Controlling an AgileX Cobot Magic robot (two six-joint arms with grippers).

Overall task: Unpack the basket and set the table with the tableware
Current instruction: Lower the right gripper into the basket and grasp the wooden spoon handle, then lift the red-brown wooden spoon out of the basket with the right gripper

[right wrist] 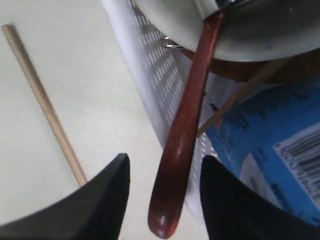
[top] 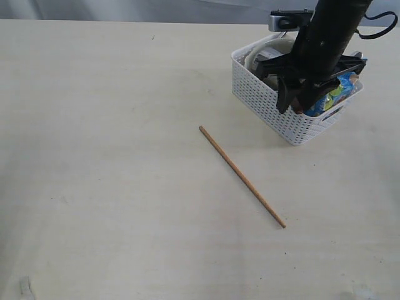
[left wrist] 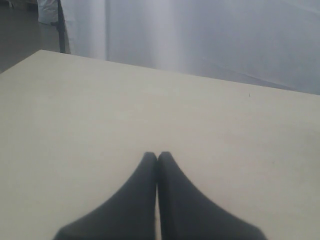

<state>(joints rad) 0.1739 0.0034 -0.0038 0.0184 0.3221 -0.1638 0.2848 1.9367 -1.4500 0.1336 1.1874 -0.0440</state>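
Item 1, table (top: 112,125): pale beige top, lightly scuffed. It carries everything listed below.

Item 2, basket (top: 265,103): white, with lattice sides. It stands on the far right part of the table in the exterior view and is still loaded.

Item 3, chopstick (top: 242,177): 1 wooden stick lying flat and diagonal on the bare table, near the basket's front but not touching it.

Item 4, spoon (right wrist: 187,125): red-brown wood, inside the basket. It slants out over the bowl's rim, and its rounded end crosses the lattice wall.

Item 5, 2nd chopstick (right wrist: 240,95): in the basket, partly hidden under the bowl and beside the blue packet (right wrist: 270,130).

Item 6, bowl: cream, in the basket's far end. I see only part of its rim and underside.

Item 7, right gripper (right wrist: 165,160): poised over the basket's near side. Its 2 jaws stand apart with the spoon's handle between them, and I see a gap on each side, so nothing is held.

Item 8, left gripper (left wrist: 157,157): out of the exterior view. Its wrist camera shows the 2 fingers pressed together, closed on nothing, over bare table with a pale curtain (left wrist: 200,35) beyond.
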